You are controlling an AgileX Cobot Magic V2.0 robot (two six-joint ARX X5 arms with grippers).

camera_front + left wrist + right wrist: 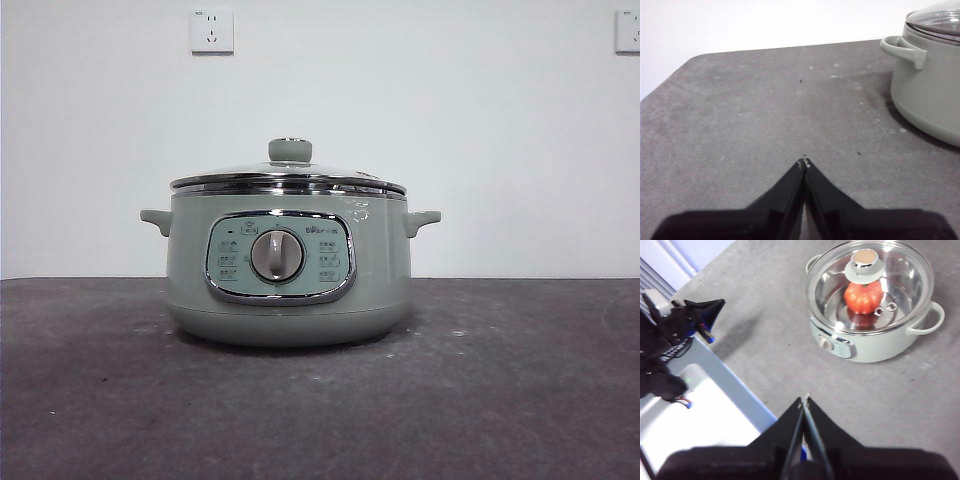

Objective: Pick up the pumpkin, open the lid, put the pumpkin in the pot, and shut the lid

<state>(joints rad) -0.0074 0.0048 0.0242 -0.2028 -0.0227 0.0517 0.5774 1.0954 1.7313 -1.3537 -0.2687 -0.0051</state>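
Note:
The sage-green pot (290,300) stands mid-table with its dial panel facing the front view. The glass lid (288,180) rests on its rim, knob (865,259) on top. Through the glass, the right wrist view shows the orange pumpkin (862,297) sitting inside the pot (880,347). My right gripper (804,401) is shut and empty, high above the table and well away from the pot. Low over bare table, my left gripper (803,163) is shut and empty, with the pot (930,95) and its side handle (904,49) off to one side.
The other arm (685,315) shows at the table's edge in the right wrist view, over a light blue-rimmed surface (700,415). Two wall sockets (212,30) hang on the white wall behind. The dark grey tabletop (765,110) has small specks.

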